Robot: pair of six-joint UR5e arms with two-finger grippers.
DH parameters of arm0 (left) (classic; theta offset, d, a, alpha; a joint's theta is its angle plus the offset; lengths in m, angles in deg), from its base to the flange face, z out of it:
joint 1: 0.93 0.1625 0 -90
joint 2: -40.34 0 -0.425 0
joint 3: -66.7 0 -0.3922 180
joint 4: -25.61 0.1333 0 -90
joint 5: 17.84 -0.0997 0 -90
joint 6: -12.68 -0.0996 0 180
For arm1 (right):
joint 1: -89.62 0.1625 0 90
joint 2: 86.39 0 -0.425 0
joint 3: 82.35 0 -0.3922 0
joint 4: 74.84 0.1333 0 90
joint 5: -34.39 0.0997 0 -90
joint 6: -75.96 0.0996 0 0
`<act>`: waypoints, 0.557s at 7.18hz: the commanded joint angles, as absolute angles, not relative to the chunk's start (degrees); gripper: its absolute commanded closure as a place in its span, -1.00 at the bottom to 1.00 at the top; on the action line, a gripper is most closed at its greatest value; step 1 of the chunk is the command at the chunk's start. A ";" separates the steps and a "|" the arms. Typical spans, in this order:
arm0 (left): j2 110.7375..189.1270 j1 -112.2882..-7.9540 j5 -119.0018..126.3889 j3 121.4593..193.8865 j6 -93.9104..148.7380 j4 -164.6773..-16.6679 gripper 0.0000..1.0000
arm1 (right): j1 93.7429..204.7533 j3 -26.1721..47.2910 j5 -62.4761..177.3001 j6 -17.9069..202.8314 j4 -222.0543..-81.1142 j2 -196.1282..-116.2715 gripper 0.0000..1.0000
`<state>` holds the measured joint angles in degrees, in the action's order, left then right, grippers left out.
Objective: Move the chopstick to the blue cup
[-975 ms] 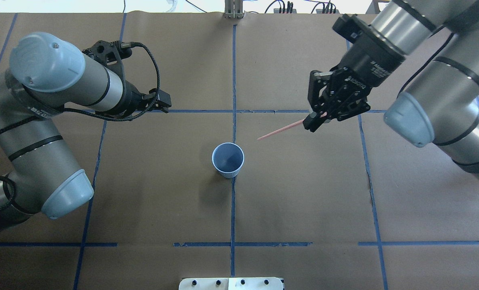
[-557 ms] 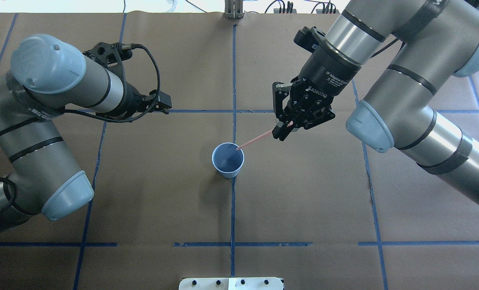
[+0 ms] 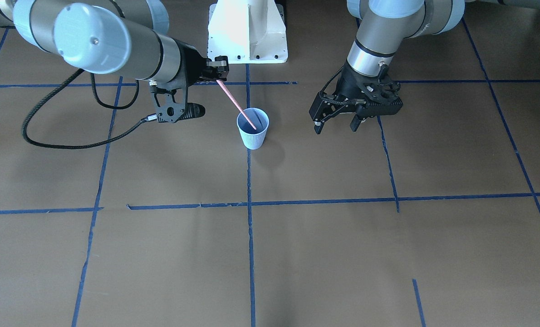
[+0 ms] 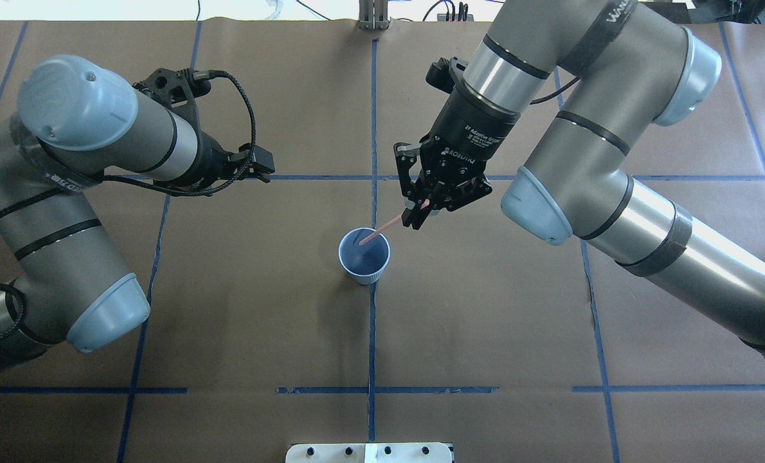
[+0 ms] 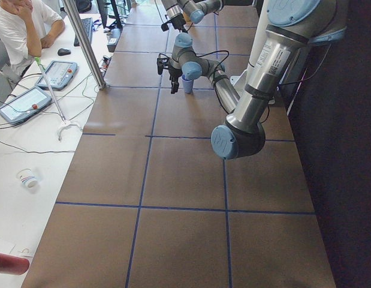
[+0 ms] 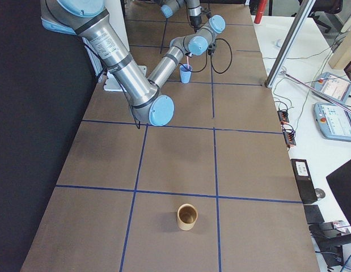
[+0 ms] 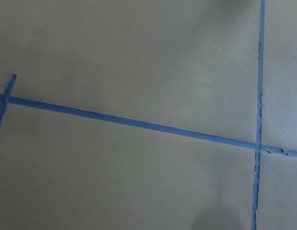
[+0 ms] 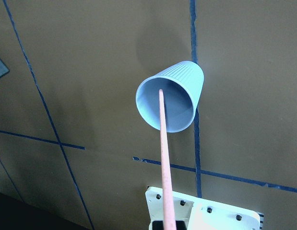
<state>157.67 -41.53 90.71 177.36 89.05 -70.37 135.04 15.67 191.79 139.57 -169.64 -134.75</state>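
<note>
Right gripper [image 4: 419, 211] is clenched on the top end of the chopstick [image 4: 387, 226]. The stick is tilted, with its lower tip inside the mouth of the blue cup [image 3: 252, 138]. The right wrist cam shows the tip past the rim; can't tell if it touches the bottom or wall. The gripper sits above the cup, off its rim toward the robot's right. The cup is upright on a blue tape line [image 4: 371, 334] of the brown table [image 4: 485, 308]. Left gripper [image 3: 335, 129] is on the cup's other side, well apart, pointing down, 2 fingers spread, holding nothing. Its wrist cam sees only table and tape. 1 tan cup [image 6: 186, 217] stands far from the blue cup, toward the table's end on the robot's right.
</note>
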 commanded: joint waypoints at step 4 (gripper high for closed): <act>157.50 -41.70 90.79 177.18 88.36 -70.37 -1.00 | 132.41 10.29 182.15 145.87 -159.32 -133.85 -1.00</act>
<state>157.61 -41.52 90.73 177.32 88.84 -70.37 131.72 10.94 184.30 141.56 -162.86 -133.94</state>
